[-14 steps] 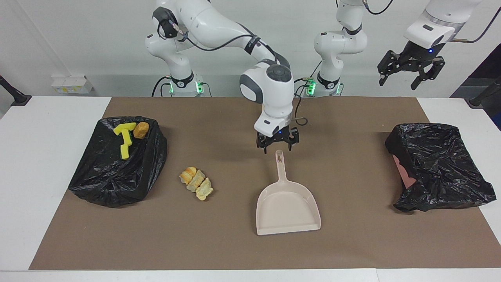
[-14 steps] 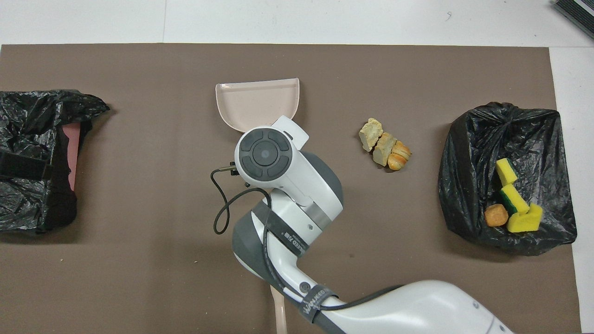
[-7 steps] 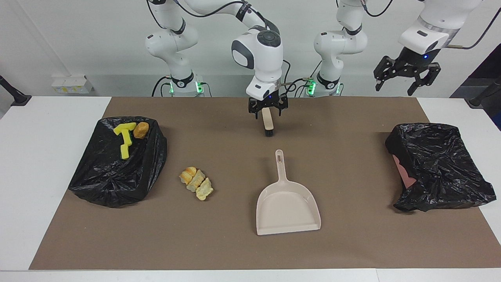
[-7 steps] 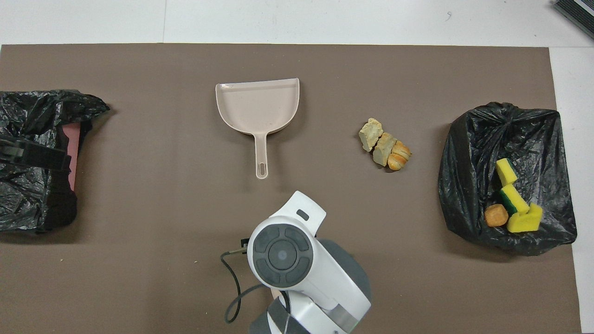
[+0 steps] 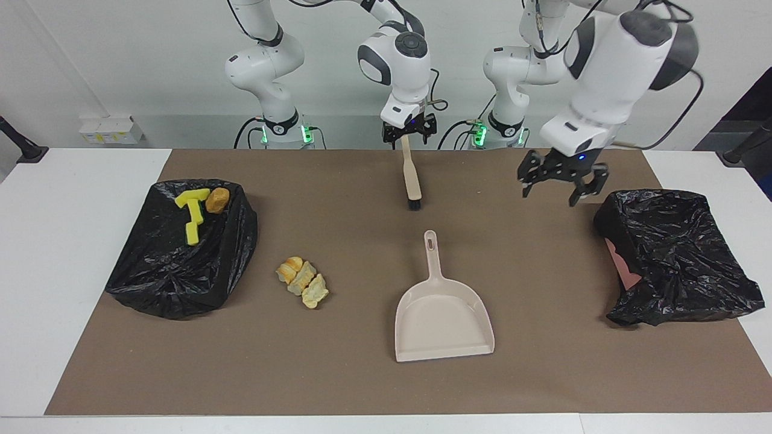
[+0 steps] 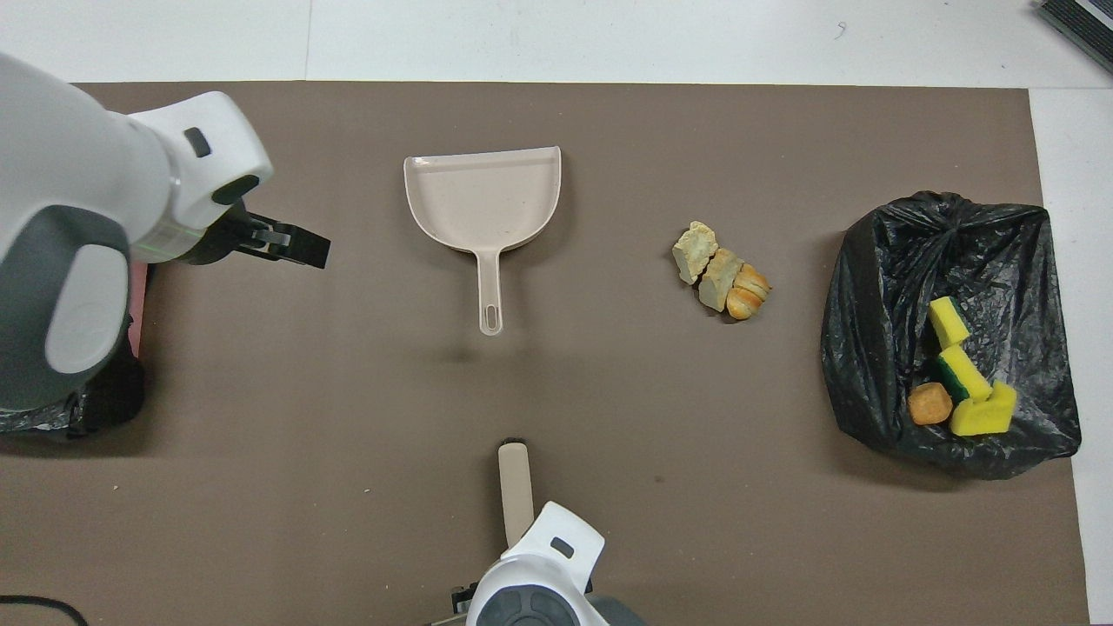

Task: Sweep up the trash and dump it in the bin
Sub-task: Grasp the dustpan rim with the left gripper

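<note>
Three chunks (image 5: 303, 283): on the mat, beside the dustpan (image 5: 443, 316), toward the right arm's end.
Sponge pieces and lump (image 5: 200, 208): on the black bag (image 5: 181, 253), past the chunks from the dustpan.
Right gripper (image 5: 409, 134): open above the brush (image 5: 412, 178), which lies on the mat, robot-side of the dustpan handle.
Left gripper (image 5: 561, 184): fingers spread, empty, raised over the mat between the dustpan and the other bag (image 5: 675, 253).
</note>
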`<state>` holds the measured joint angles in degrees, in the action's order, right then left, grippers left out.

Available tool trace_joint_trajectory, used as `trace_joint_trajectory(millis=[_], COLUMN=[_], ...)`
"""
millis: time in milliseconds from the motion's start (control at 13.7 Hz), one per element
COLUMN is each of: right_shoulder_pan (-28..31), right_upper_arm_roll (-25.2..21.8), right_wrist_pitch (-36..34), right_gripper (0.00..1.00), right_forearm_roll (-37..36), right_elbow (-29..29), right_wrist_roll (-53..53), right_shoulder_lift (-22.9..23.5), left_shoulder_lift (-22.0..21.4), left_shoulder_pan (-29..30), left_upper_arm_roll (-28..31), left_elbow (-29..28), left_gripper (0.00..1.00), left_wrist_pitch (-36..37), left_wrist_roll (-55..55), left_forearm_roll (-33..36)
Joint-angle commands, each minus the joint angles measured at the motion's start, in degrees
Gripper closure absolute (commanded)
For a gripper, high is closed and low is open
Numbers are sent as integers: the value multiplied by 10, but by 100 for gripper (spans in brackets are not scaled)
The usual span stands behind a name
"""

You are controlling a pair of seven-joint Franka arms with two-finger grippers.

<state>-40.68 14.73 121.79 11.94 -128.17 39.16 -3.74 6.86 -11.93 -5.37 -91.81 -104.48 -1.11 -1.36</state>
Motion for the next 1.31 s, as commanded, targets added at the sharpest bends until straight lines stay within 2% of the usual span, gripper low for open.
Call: trace_joint_trajectory(millis=[0, 218, 510, 655, 728, 801, 873, 946, 1019, 1237], right_shoulder_pan=[-15, -19, -35, -36, -36, -37, -37, -37, -38, -38], right_upper_arm_roll=[-1, -1, -1, -1, -1, -1, -1, -1, -1, -1], right_wrist_pitch=[59, 89, 92, 90, 89, 89, 89, 90, 91, 87], right_gripper=[0, 0, 0, 9, 18, 31, 52, 81, 100, 100], right_forearm_roll=[19, 20, 27, 31, 34, 34, 34, 34, 34, 34], right_elbow=[-58, -78, -78, -78, -79, -79, -78, -78, -77, -73], right_wrist_roll=[1, 3, 14, 15, 14, 14, 14, 17, 36, 42], right_shoulder_lift=[-9, -1, 17, 16, 15, 15, 17, 16, 16, 20], left_shoulder_lift=[24, 69, 84, 103, 111, 112, 112, 112, 112, 135], left_shoulder_pan=[-39, -86, -121, -135, -140, -142, -147, -148, -149, -161], left_upper_arm_roll=[8, 8, 8, 7, 7, 7, 7, 7, 7, 7], left_elbow=[-13, -18, -59, -64, -70, -78, -86, -100, -110, -119], left_gripper=[0, 0, 0, 0, 0, 0, 0, 0, 0, 0], left_wrist_pitch=[-50, -98, -164, -196, -208, -215, -222, -240, -253, -276], left_wrist_roll=[52, 130, 161, 182, 183, 184, 184, 183, 183, 194], left_forearm_roll=[9, 9, 9, 9, 8, 8, 8, 8, 7, 7])
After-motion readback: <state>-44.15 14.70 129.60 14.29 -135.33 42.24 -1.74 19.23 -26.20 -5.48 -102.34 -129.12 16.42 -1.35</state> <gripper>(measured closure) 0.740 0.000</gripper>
